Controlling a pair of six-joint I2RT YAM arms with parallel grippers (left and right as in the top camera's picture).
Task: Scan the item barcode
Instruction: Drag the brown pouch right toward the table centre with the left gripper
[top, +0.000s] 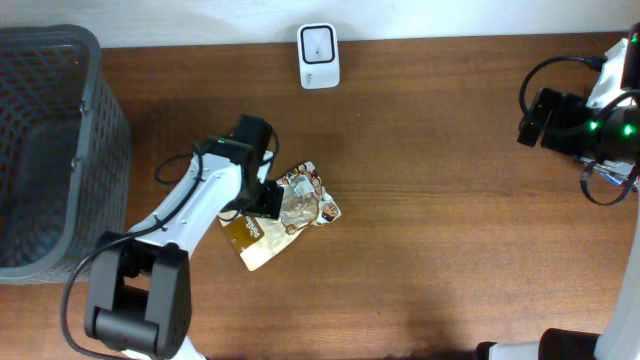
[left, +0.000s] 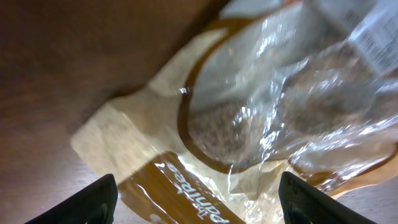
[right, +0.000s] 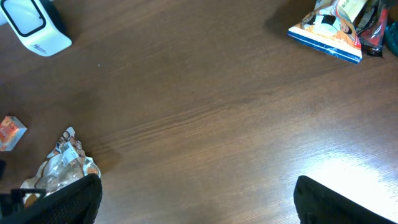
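Observation:
The item is a crinkled pouch (top: 290, 212) with a clear window and brown and cream print, lying flat on the wooden table left of centre. My left gripper (top: 263, 200) is right over its left part. In the left wrist view the pouch (left: 249, 118) fills the frame, and the left gripper (left: 196, 200) is open with its dark fingertips (left: 93, 202) wide apart on either side of the brown band. A white scanner (top: 319, 55) stands at the table's far edge. My right gripper (right: 196, 199) hangs open over bare wood, far to the right of the pouch (right: 62, 171).
A grey mesh basket (top: 40, 150) fills the left side of the table. In the right wrist view a colourful packet (right: 326, 31) lies at the upper right and a small orange packet (right: 11, 132) at the left edge. Black cables loop round the right arm (top: 590, 110).

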